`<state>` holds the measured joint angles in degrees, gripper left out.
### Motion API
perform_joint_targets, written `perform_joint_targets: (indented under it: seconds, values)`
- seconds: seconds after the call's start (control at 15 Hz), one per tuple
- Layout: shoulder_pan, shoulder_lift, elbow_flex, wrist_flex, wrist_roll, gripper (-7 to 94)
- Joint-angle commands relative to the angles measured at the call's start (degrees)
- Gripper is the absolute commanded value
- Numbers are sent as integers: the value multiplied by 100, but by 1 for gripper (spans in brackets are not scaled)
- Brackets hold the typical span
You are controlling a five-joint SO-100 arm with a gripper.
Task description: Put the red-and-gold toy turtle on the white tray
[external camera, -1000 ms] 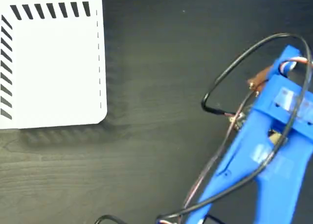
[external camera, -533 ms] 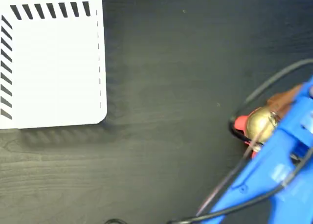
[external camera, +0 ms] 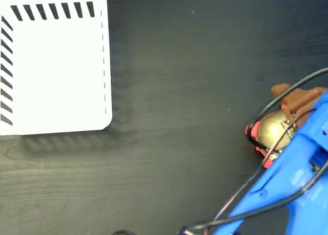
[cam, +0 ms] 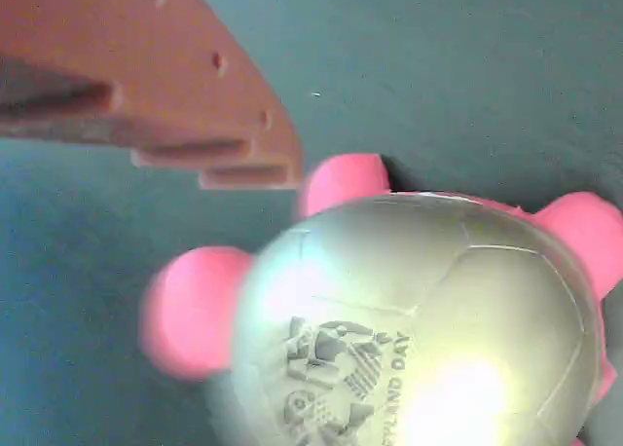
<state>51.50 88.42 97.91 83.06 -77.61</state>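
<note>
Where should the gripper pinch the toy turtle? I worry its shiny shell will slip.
Probably low across the turtle, from above, fingers in the gaps between its red feet. The domed gold shell looks smooth and curves away, so a high pinch would likely slide off.

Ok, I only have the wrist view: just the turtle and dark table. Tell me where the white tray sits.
Observer: In the fixed view the white tray is at top left; the turtle is far off, near the right edge.
Operator: Tell me what's on the tray.
Observer: Nothing; its white surface is bare.
Operator: Check the path between them.
Observer: Only dark table lies between them.
</note>
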Motion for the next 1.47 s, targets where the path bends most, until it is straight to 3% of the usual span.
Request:
perform_joint_targets:
  seconds: [0.0, 1.4]
  values:
    - [105, 44, 97, -378, 211, 68]
    - [193, -396, 1441, -2101, 352, 67]
